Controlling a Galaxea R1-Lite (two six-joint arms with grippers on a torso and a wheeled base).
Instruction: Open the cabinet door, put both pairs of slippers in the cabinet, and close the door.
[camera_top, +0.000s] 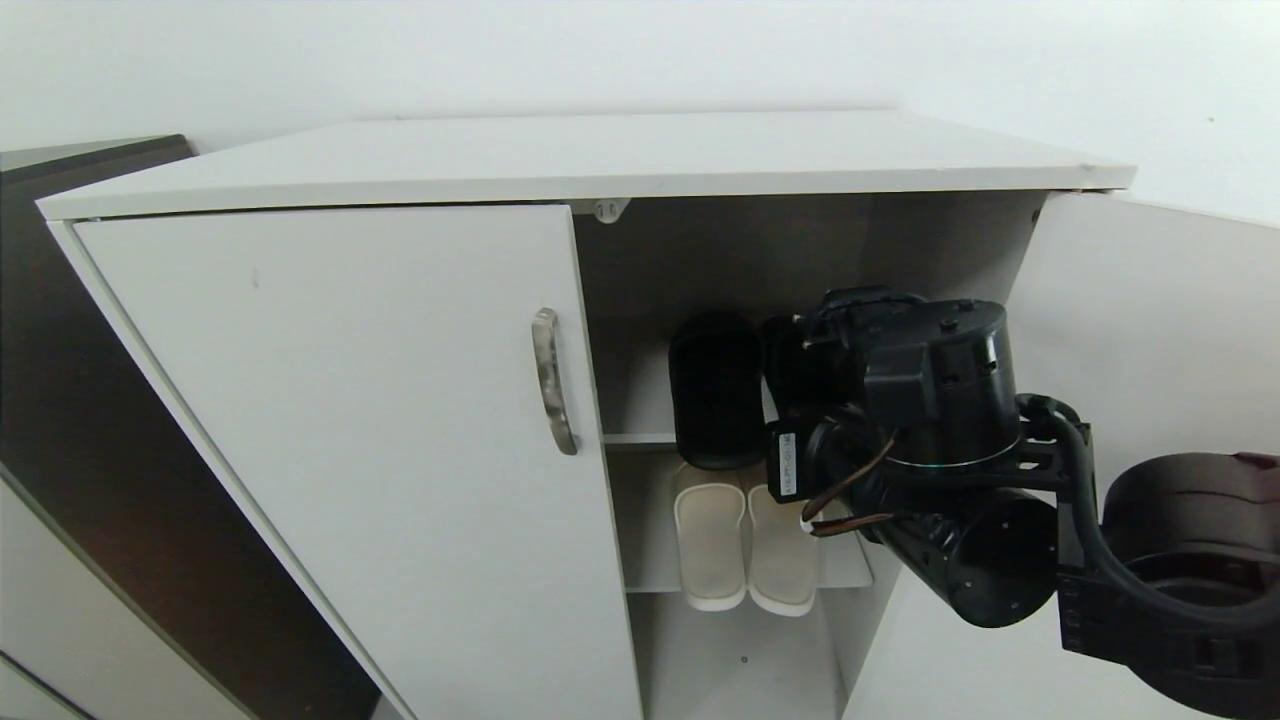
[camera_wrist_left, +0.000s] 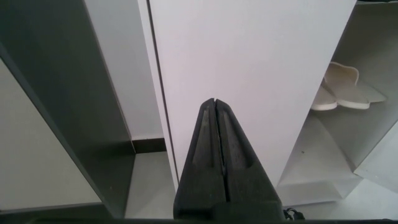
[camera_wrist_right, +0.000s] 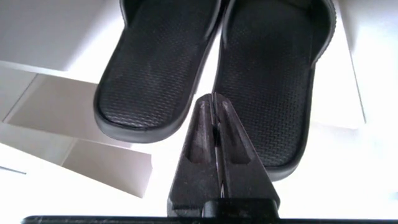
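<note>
Since the black slippers (camera_top: 715, 390) and white slippers (camera_top: 745, 545) sit in the cabinet (camera_top: 600, 160) mid-frame, my right claw (camera_wrist_right: 213, 102) is squeezed shut, holding nothing.

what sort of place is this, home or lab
Likely a home entryway, or a mock-up of one: a white shoe cabinet with black slippers shelved above white slippers inside.

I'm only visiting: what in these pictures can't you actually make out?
- Head view: the right arm covers one of the black slippers.
- Head view: the shut left door hides whatever is behind it.
- Right wrist view: the black slippers' far ends are cut off by the edge; whether the right gripper touches them is unclear.
- Left wrist view: the door hides part of the white slippers.
</note>
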